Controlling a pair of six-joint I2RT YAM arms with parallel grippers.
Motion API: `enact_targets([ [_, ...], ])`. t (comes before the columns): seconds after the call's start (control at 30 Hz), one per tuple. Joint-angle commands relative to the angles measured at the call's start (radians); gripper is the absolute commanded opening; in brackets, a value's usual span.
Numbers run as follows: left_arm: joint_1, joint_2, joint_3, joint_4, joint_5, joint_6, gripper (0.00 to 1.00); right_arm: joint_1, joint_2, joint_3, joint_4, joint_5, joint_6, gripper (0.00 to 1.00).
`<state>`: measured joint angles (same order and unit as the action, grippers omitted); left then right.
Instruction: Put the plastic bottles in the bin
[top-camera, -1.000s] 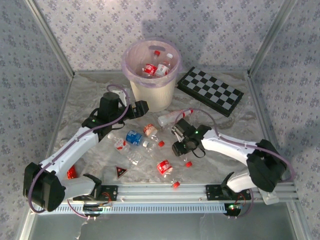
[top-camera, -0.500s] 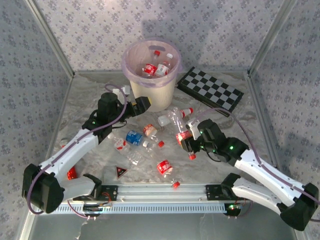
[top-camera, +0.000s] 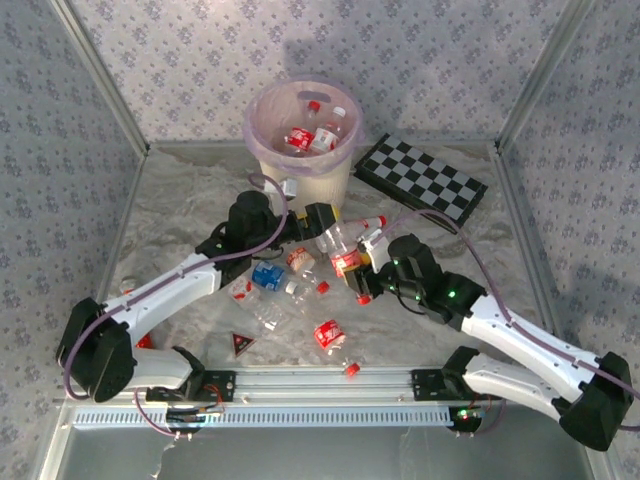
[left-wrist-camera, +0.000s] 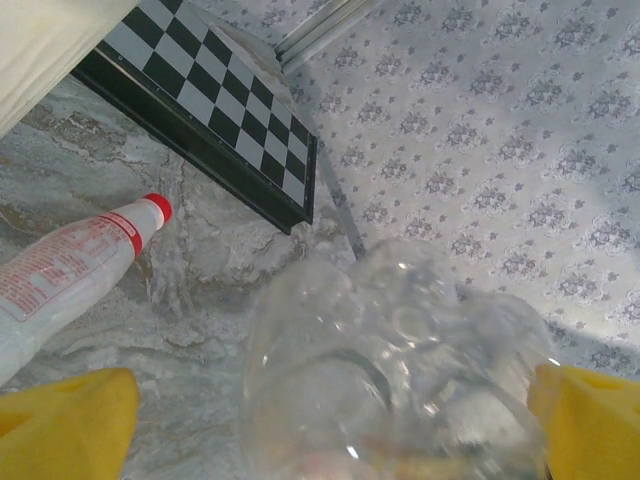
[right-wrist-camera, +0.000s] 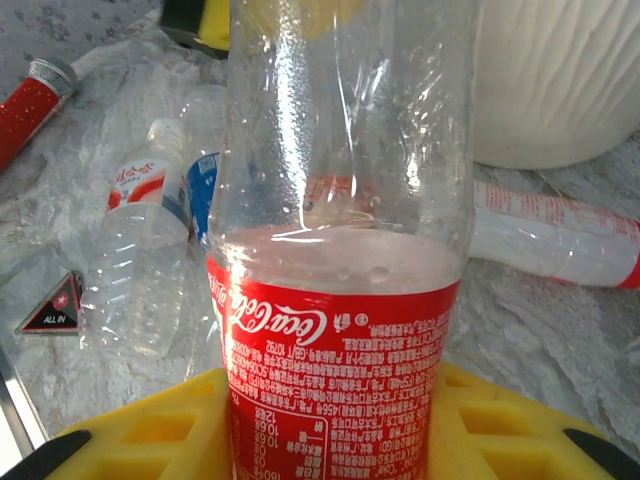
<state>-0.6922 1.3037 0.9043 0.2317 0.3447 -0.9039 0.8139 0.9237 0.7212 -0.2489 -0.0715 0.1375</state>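
My right gripper (top-camera: 362, 272) is shut on a clear plastic bottle (top-camera: 343, 248) with a red label, held off the table at mid-table. In the right wrist view that bottle (right-wrist-camera: 340, 330) stands between my yellow fingers (right-wrist-camera: 150, 425). My left gripper (top-camera: 320, 222) is open, its jaws wide apart either side of the bottle's clear base (left-wrist-camera: 400, 370). The bin (top-camera: 300, 190), cream-white with a pinkish liner, stands just behind and holds two or three bottles (top-camera: 300, 137). Several more bottles lie loose, among them a blue-labelled one (top-camera: 267, 275) and a red-labelled one (top-camera: 328, 333).
A black-and-white checkerboard (top-camera: 422, 182) lies at the back right. A long white bottle with a red cap (left-wrist-camera: 70, 265) lies in front of the bin and the board. A dark triangular piece (top-camera: 241, 344) and the red cap (top-camera: 352, 369) of a bottle sit near the front rail.
The right gripper has lifted the red-labelled bottle, its jaws closing tighter. The left gripper has swung right from beside the bin to the bottle's base and opened wider.
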Motion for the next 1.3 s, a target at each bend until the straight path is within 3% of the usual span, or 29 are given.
enact_targets([
  [0.0,-0.007,0.020,0.045,0.089,-0.008,-0.010,0.96,0.014,0.016,-0.010,0.062,-0.007,-0.018,0.30],
  [0.33,-0.019,0.017,0.039,0.070,-0.030,0.002,0.62,0.024,0.047,-0.026,0.083,0.012,-0.001,0.31],
  [0.47,-0.018,-0.008,0.062,-0.004,-0.070,0.036,0.46,0.024,0.061,-0.021,0.075,0.026,0.029,0.41],
  [0.57,-0.014,-0.022,0.085,-0.034,-0.080,0.066,0.41,0.026,0.069,-0.014,0.079,0.030,0.036,0.48],
  [0.63,-0.006,-0.025,0.109,-0.063,-0.079,0.079,0.38,0.026,0.070,-0.010,0.081,0.033,0.036,0.57],
  [0.77,0.025,-0.042,0.167,-0.110,-0.073,0.117,0.33,0.027,0.049,0.008,0.047,0.063,0.034,0.95],
  [0.8,0.034,-0.049,0.184,-0.121,-0.073,0.130,0.32,0.026,0.038,0.012,0.035,0.078,0.035,1.00],
  [1.03,0.116,-0.063,0.418,-0.201,-0.070,0.276,0.24,-0.024,-0.066,-0.013,-0.019,0.099,0.069,1.00],
  [1.27,0.200,0.029,0.712,-0.265,-0.117,0.374,0.13,-0.091,-0.133,-0.068,-0.025,0.152,0.142,1.00],
])
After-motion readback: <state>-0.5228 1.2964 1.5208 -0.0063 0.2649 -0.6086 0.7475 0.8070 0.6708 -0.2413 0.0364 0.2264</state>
